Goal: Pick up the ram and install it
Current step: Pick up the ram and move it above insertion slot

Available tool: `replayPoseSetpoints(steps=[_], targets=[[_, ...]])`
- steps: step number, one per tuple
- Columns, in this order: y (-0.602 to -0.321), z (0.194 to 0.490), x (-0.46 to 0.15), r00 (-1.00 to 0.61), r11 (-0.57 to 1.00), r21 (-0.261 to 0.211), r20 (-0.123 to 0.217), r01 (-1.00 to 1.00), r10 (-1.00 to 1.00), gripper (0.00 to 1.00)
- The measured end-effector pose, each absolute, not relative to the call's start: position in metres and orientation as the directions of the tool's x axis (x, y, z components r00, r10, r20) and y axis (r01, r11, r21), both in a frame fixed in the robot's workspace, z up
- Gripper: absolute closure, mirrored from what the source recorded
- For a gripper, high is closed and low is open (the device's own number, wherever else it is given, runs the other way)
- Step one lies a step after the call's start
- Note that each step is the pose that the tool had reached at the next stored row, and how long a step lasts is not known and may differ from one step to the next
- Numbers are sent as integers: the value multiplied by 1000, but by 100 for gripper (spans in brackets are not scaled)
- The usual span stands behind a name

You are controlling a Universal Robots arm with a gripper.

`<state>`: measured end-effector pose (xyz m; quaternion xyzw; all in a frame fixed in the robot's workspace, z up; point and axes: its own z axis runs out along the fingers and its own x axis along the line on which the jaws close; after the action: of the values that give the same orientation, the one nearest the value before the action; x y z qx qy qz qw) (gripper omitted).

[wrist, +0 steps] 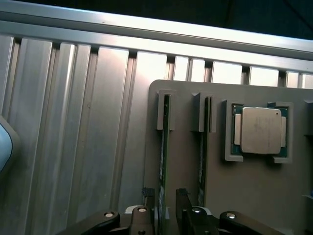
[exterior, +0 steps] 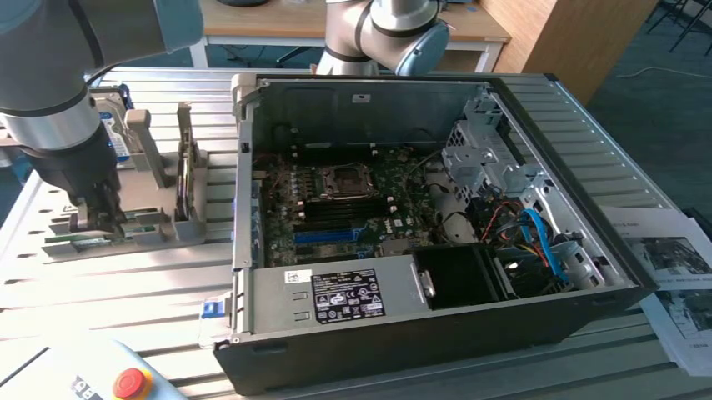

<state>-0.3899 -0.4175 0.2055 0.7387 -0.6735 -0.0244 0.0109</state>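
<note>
Memory-installation cell, wrist and exterior views. In the wrist view the hand [wrist: 165,195] is lowered over a grey holder [wrist: 244,196] resting on the slatted aluminium bench [wrist: 73,147]. Its fingers [wrist: 149,205] stand partly open, one on each side of the ram [wrist: 165,147], which sits on edge in the holder's outermost slot. A narrow gap appears to remain between each finger and the board, so the ram is straddled, not clamped, although contact low on the stick cannot be ruled out from this angle. A second stick [wrist: 202,147] stands on edge in the neighbouring slot, parallel to the first and just beside it. A square silver processor chip [wrist: 260,129] lies flat in a recess on the far side of that second slot. In the exterior view the arm [exterior: 50,125] descends at the exterior view's left, beside the open computer case [exterior: 445,342]. Inside the case lie the motherboard [exterior: 333,208], with its blue slot [exterior: 326,237] unoccupied, and a labelled power supply [exterior: 333,296] along the near wall. A red button [exterior: 132,383] sits at the near edge of the bench, and printed papers [exterior: 673,267] lie at the exterior view's right.
</note>
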Motion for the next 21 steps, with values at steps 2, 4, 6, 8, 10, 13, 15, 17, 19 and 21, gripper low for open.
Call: replayPoseSetpoints(steps=[2, 4, 6, 8, 10, 13, 15, 17, 19, 21], targets=[[-418, 203, -390, 92, -93, 49, -21, -994, -996, 69], [-418, 202, -390, 92, -93, 49, -21, -994, -996, 69], [-418, 202, -390, 92, -93, 49, -21, -994, -996, 69], [-418, 202, -390, 92, -93, 49, -21, -994, -996, 69], [-418, 202, -390, 92, -93, 49, -21, -994, -996, 69], [-418, 202, -390, 92, -93, 49, -21, -994, -996, 77], [-418, 202, -390, 92, -93, 49, -21, -994, -996, 77], [-417, 202, -390, 92, -93, 49, -21, -994, -996, 77], [-417, 202, -389, 92, -93, 49, -22, -995, -996, 77], [-417, 202, -388, 92, -93, 49, -21, -994, -996, 77]])
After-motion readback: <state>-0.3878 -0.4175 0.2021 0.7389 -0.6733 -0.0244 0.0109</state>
